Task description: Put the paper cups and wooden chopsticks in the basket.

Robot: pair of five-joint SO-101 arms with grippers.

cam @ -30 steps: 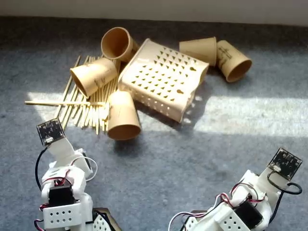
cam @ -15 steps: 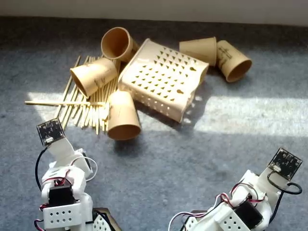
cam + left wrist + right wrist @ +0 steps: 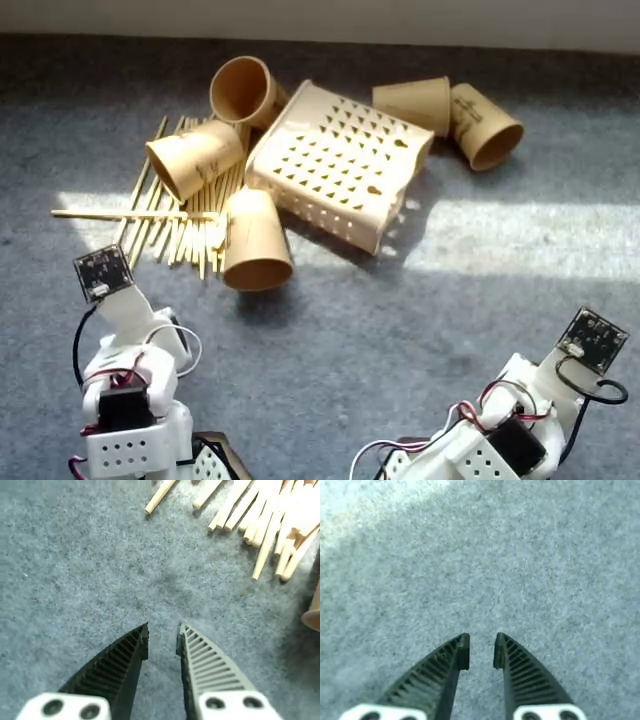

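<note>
Looking down through the left wrist camera, I see the left hand (image 3: 162,640) low over the grey carpet (image 3: 400,340), its two jaws only a little apart and with nothing between them. The right hand (image 3: 481,650) is the same: a narrow gap, empty, only bare carpet below it.

The wooden chopsticks (image 3: 165,235) lie in a loose bundle ahead of the left hand, and their near ends (image 3: 260,525) are already in its camera. Most of them have the long axis pointing away from the arm. One single stick (image 3: 120,214) lies across the others.

Three paper cups rest on their sides on or beside this bundle: the nearest cup (image 3: 256,240), a middle cup (image 3: 195,158) and a far cup (image 3: 243,90). The basket (image 3: 335,165) is just beside them, and its perforated face is turned up, so I think it is overturned. Two more cups (image 3: 412,103) (image 3: 484,126) lie beyond the basket's far right corner, well apart from the right hand.

In my judgement the left arm is clearly the nearer one for the chopsticks, and its jaws should close across the sticks, not along them.
</note>
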